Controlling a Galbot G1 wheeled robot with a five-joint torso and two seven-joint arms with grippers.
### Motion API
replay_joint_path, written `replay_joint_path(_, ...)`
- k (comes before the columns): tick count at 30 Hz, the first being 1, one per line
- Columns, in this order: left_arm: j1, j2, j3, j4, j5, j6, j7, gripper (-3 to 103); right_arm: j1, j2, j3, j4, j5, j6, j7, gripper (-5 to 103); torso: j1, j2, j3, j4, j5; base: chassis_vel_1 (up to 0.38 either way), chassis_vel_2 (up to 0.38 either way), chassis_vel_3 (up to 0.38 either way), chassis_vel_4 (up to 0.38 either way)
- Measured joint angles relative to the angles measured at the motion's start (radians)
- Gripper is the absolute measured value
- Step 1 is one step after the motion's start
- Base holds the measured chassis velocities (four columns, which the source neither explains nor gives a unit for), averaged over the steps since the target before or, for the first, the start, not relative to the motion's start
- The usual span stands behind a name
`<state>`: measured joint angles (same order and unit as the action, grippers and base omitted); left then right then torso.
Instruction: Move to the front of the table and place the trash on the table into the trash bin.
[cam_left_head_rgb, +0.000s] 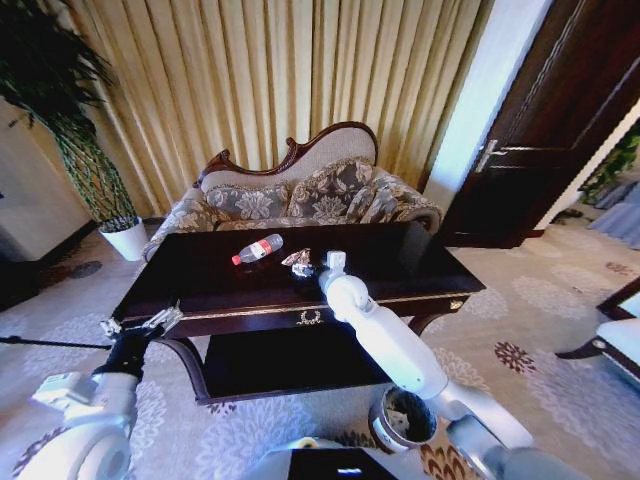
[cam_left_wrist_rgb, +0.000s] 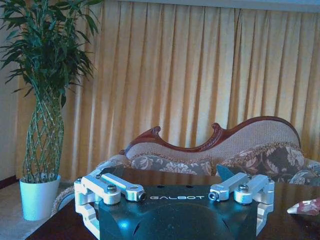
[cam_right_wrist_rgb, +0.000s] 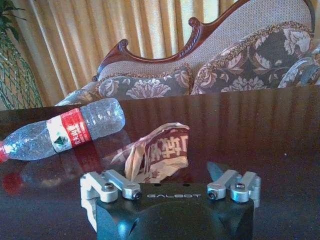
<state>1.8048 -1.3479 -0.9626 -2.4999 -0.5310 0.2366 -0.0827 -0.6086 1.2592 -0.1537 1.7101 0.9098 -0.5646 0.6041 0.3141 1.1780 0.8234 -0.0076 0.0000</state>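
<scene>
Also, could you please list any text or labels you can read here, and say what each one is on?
"GALBOT": on the left gripper body.
"GALBOT": on the right gripper body.
Wrapper: large printed characters, crumpled, not readable.
Bottle red label: white print and a green mark, too small to read.

The bottle (cam_right_wrist_rgb: 60, 130) has its cap end cut off by the right wrist view's edge.

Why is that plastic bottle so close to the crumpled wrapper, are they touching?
Apart. In the right wrist view, bare dark table shows between the bottle and the wrapper.
</scene>
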Motion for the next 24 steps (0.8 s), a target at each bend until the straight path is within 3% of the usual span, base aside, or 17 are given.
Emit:
replay_joint_path(1,-0.001,0.001,0.000,0.000,0.000,0.000,0.000,100,0.001,-0.001,0.000,0.000,-0.001,0.001,0.000,86,0.000,0.000,0.000,0.0000,0.0000,0.000,0.000,0.000,0.000)
replay_joint_path(3,-0.001,0.001,0.000,0.000,0.000,0.000,0.000,100,0.001,-0.001,0.000,0.000,-0.001,0.002,-0.001,86,0.000,0.000,0.000,0.0000,0.0000,0.000,0.000,0.000,0.000)
replay_joint_path(7,-0.007,0.002,0.001,0.000,0.000,-0.002,0.001,100,-0.005,-0.005,0.002,0.000,-0.005,0.005,-0.005,64,0.000,0.000,0.000,0.0001,0.0000,0.000,0.000,0.000,0.000)
replay_joint_path(9,-0.008,0.002,0.001,0.000,0.000,-0.002,0.001,100,-0.009,-0.006,0.003,0.000,-0.008,0.006,-0.007,64,0.000,0.000,0.000,0.0000,0.0000,0.000,0.000,0.000,0.000)
replay_joint_path(12,-0.009,0.002,0.005,0.000,0.000,-0.002,0.001,100,-0.019,-0.011,0.005,0.005,-0.014,0.009,-0.015,48,0.000,0.000,0.000,0.0000,0.0000,0.000,0.000,0.000,0.000)
replay_joint_path(15,-0.010,0.002,0.005,0.000,0.000,-0.002,0.001,100,-0.022,-0.016,0.006,0.006,-0.015,0.010,-0.017,42,0.000,0.000,0.000,0.0001,0.0000,0.000,0.000,0.000,0.000)
replay_joint_path(24,-0.010,0.005,0.001,0.000,0.000,-0.003,0.002,100,-0.028,-0.055,0.021,0.039,-0.006,0.036,-0.020,5,0.000,0.000,0.000,0.0001,0.0000,0.000,0.000,0.000,0.000)
